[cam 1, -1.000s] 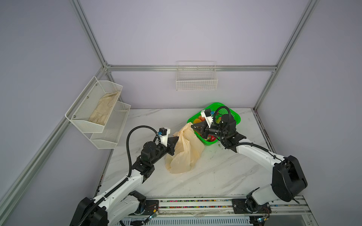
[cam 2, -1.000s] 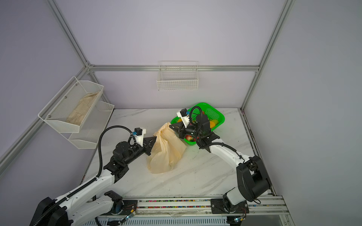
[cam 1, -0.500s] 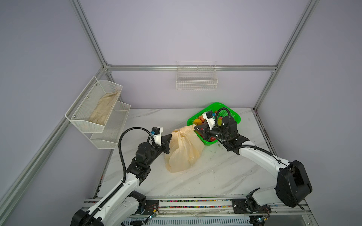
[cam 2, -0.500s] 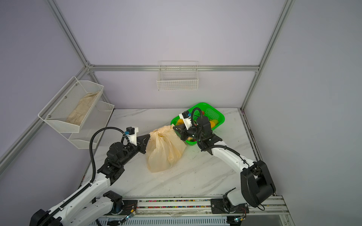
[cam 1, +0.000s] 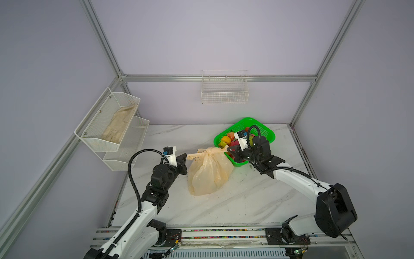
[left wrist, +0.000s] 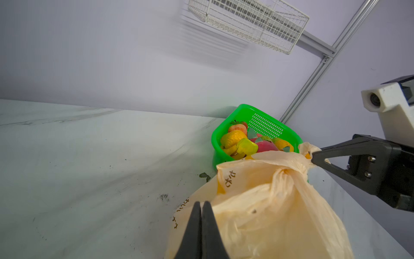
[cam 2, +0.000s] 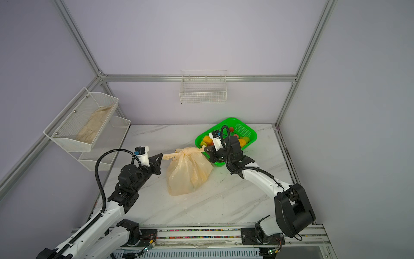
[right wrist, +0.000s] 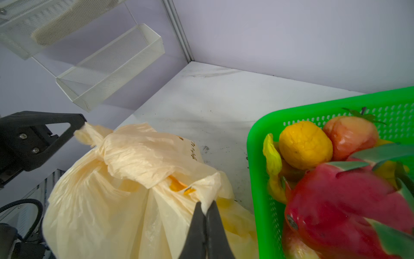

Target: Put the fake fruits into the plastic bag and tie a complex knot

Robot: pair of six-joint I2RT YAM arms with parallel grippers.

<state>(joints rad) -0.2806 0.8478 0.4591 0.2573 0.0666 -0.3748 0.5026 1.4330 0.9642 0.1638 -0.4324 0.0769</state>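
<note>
My left gripper (cam 1: 186, 156) is shut tight on one tail of the plastic bag (cam 1: 209, 177), and my right gripper (cam 1: 228, 149) on the other. The knot (cam 1: 207, 154) sits between them. The bag rests on the table (cam 1: 246, 199), by the green basket (cam 1: 267, 134). My wrist views show the fake fruits (right wrist: 304, 144) in it best.

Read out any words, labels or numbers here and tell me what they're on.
On the plastic bag: dark lettering in a non-Latin script, creased and angled, too unclear to quote.
On the green basket and fake fruits: no text visible.
</note>
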